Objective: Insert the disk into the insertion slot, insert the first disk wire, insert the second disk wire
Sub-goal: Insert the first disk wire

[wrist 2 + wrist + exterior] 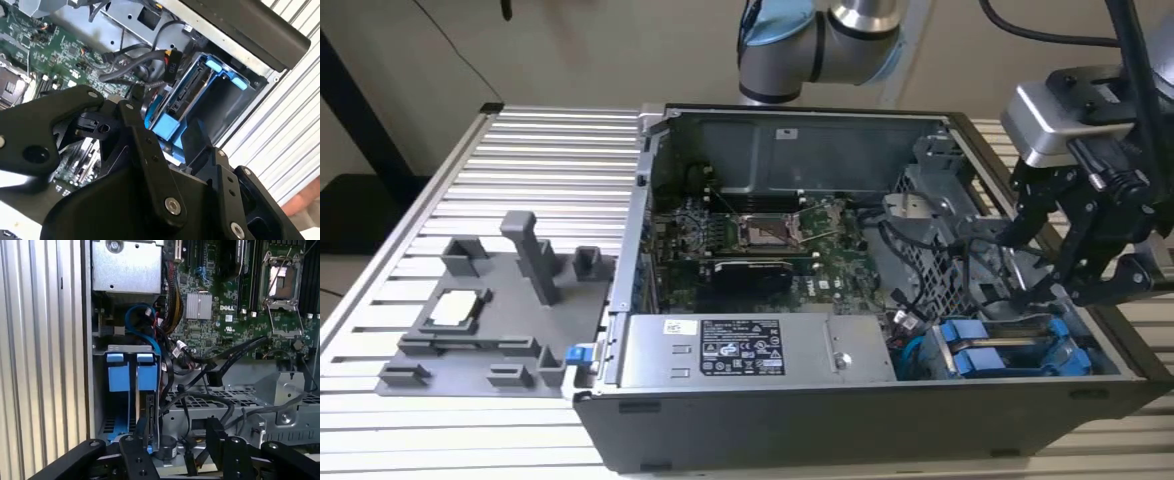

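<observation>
The slatted aluminium bench (pixel 547 150) carries everything. On it, toward the exterior view's right, sits an open grey PC case (pixel 854 420), lid off, insides facing up. At the far side, behind the case, stands the robot arm (pixel 821 40), grey w/ pale blue joint caps. On the exterior view's left of the bench lies a grey parts tray (pixel 480 345) w/ upright posts and a small whitish chip in 1 pocket.

Inside the case, the green mobo (pixel 774 235) fills the middle. The grey labelled PSU box (pixel 747 350) lies along the near wall.

The hand (pixel 1047 285), black, hangs down over the right side of the case, next to the perforated grey cage (pixel 225 405) and just far of the drive bay. It is open, though can't tell how wide, and holds nothing.

The insertion slot (pixel 130 347) is in the near right corner of the case, right of the PSU box, w/ 2 blue caddy tabs side by side. The disk (pixel 150 415) already sits down in it, in the bay farther from the near wall. Its blue frame hugs it and its connector edge faces up, exposed; the second wrist view shows that edge too.

A bundle of black wires lies near the slot. 1 black plug (pixel 216 377) hangs apart from the disk, over the cage. A blue cable (pixel 135 315) loops btwn the PSU box and the slot.
</observation>
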Tool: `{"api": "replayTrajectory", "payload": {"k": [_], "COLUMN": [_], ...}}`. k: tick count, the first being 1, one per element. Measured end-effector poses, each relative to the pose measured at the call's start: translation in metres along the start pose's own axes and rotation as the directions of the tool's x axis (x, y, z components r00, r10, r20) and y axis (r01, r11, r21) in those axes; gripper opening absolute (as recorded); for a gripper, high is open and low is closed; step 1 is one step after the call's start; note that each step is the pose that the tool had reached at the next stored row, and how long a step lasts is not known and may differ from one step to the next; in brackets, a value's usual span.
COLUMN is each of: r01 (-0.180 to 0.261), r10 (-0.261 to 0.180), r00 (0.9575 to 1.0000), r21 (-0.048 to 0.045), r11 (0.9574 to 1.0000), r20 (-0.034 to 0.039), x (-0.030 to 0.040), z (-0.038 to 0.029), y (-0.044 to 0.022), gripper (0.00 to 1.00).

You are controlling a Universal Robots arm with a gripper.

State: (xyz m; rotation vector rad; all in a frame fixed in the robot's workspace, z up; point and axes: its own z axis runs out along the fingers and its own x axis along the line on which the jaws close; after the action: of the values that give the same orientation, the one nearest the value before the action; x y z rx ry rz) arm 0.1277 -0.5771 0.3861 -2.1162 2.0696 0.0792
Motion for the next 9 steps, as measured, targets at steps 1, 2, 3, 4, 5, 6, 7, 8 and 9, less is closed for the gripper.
{"api": "replayTrajectory", "payload": {"k": [1,2,3,4,5,6,7,8,9], "r01": [0.008,0.018,0.028,0.036,0.043,0.048,0.051,0.053,0.053], "r10": [-0.008,-0.018,-0.028,-0.036,-0.043,-0.048,-0.051,-0.053,-0.053], "r00": [1.0,0.9998,0.9996,0.9993,0.9991,0.9989,0.9987,0.9986,0.9986], "r21": [-0.0014,-0.0031,-0.0049,-0.0065,-0.0079,-0.0091,-0.0104,-0.0121,-0.0142], "r11": [1.0,0.9998,0.9996,0.9993,0.9991,0.9988,0.9986,0.9985,0.9985], "r20": [-0.0006,-0.0003,0.0005,0.0014,0.0021,0.0024,0.003,0.0032,0.0035], "x": [0.0,0.0001,0.0002,0.0002,0.0002,0.0002,0.0003,0.0004,0.0005], "z": [0.0,0.0001,0.0002,0.0003,0.0005,0.0005,0.0008,0.001,0.0012], "y": [-0.0001,-0.0003,-0.0007,-0.0015,-0.0031,-0.0051,-0.0074,-0.0099,-0.0127], "gripper": [0.58,0.58,0.58,0.58,0.58,0.58,0.58,0.58,0.58]}}
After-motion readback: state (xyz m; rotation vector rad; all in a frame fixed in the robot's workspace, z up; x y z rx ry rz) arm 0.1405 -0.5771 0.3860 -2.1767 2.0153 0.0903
